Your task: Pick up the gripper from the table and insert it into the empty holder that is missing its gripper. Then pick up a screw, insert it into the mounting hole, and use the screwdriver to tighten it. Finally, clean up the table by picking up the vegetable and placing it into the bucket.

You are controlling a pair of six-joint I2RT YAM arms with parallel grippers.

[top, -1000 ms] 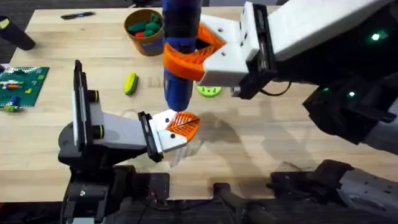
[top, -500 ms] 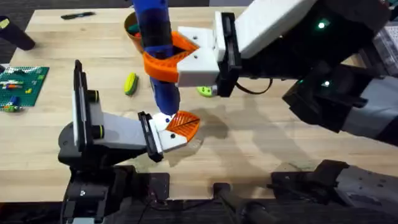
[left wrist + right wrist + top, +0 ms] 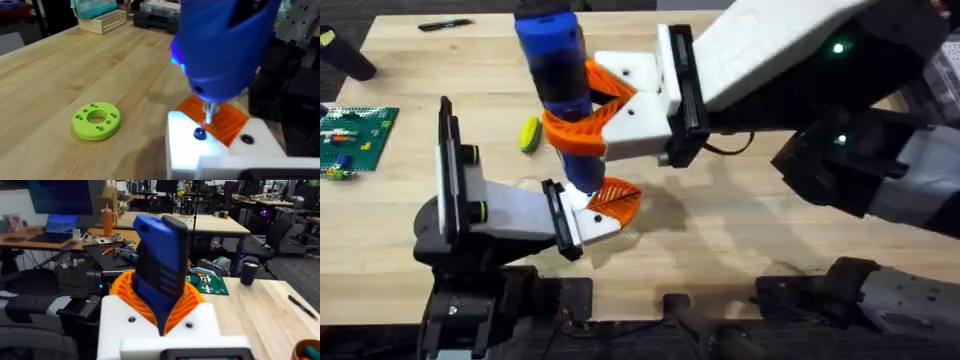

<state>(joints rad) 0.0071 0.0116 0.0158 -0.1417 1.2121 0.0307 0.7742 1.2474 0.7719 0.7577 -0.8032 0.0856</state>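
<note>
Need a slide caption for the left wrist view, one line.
Bright blue pen-shaped electric screwdriver lowers its metal tip beside a dark screw on the white plastic holder; green holed disc lies nearby.

My right gripper [image 3: 582,110] reaches across the middle, clamped tight; my left gripper [image 3: 600,208] lies low, pointing right.

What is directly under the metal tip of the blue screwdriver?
Under the screwdriver tip lies the white holder with a dark screw beside the orange gripper. Whether the tip touches the screw cannot be seen.

One screwdriver [image 3: 558,75], one vegetable [image 3: 529,134] outside the bucket, one disc [image 3: 96,120].
</note>
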